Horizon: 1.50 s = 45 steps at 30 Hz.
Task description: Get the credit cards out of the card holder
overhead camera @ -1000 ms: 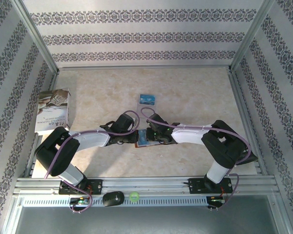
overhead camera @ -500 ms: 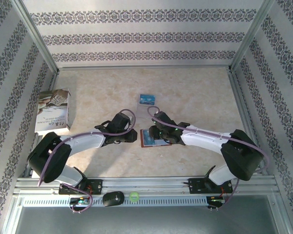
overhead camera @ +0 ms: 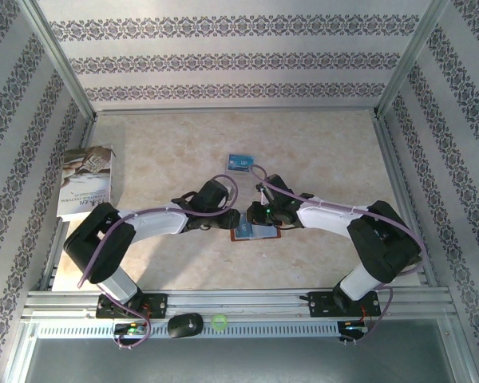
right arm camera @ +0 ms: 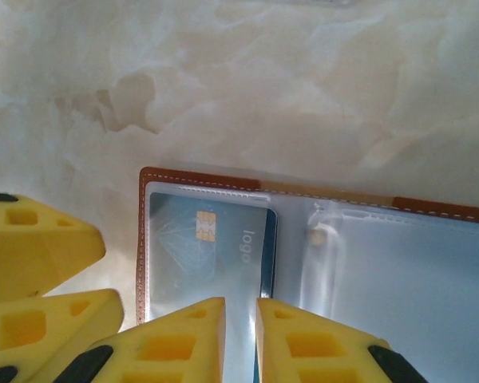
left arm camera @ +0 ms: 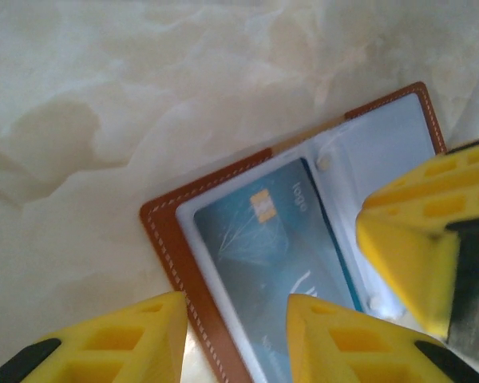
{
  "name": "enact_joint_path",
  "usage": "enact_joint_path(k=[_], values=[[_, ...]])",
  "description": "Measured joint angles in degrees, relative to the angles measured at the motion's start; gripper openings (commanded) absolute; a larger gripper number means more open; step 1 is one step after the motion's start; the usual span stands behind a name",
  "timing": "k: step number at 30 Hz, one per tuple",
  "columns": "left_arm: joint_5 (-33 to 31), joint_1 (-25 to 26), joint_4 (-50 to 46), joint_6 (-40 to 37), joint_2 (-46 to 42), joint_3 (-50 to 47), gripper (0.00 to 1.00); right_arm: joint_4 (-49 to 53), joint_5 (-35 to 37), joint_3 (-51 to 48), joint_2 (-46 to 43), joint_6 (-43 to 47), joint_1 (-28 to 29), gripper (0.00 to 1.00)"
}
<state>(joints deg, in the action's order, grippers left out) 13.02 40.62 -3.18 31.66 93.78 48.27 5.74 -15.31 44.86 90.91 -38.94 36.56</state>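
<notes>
The card holder (left arm camera: 168,255) lies open mid-surface (overhead camera: 319,144), a blue credit card (left arm camera: 279,255) in its sleeve. My left jaws gape astride its edge. My right jaws nearly meet above the card, and I cannot tell whether they are gripping anything.

Right claw (right arm camera: 239,307) hides the credit card's (right arm camera: 211,231) lower edge; card holder (right arm camera: 399,271) cropped right

On one tabletop (overhead camera: 327,144): two claws, the left claw (overhead camera: 227,221) and the right claw (overhead camera: 259,217); one brown card holder (overhead camera: 251,232); two blue credit cards, a sleeved card (right arm camera: 211,239) and a loose card (overhead camera: 240,162); one printed booklet (overhead camera: 88,182); one black oval object (overhead camera: 184,325); one green ball (overhead camera: 219,322).
</notes>
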Motion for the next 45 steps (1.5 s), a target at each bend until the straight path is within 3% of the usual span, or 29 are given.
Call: enact_joint_path(k=[10, 14, 18, 25, 33, 45], values=[[-4.7, 0.6, -1.8, -1.5, 3.8, 1.2, 0.37, -0.2, -1.2, -2.1, 0.2, 0.3, -0.4, 0.24], [-4.7, 0.6, -1.7, -1.6, 3.8, 1.3, 0.38, -0.2, -0.6, -2.4, -0.2, 1.5, 0.1, 0.32], [-5.4, 0.6, -2.0, -1.7, 3.6, 1.2, 0.41, 1.7, 5.4, -2.6, -3.7, 5.3, 3.0, 0.43], [-5.6, 0.6, -2.4, -1.9, 1.6, 0.7, 0.53, 4.5, 13.9, -0.8, -3.5, 11.1, 5.7, 0.49], [-6.5, 0.6, -3.4, -1.9, -1.9, 0.1, 0.56, 5.4, 17.5, 0.0, 0.0, 13.1, 9.0, 0.49], [-6.9, 0.6, -3.8, -1.9, -1.9, -0.4, 0.56, 5.7, 20.0, 0.3, 0.1, 13.5, 9.0, 0.49]])
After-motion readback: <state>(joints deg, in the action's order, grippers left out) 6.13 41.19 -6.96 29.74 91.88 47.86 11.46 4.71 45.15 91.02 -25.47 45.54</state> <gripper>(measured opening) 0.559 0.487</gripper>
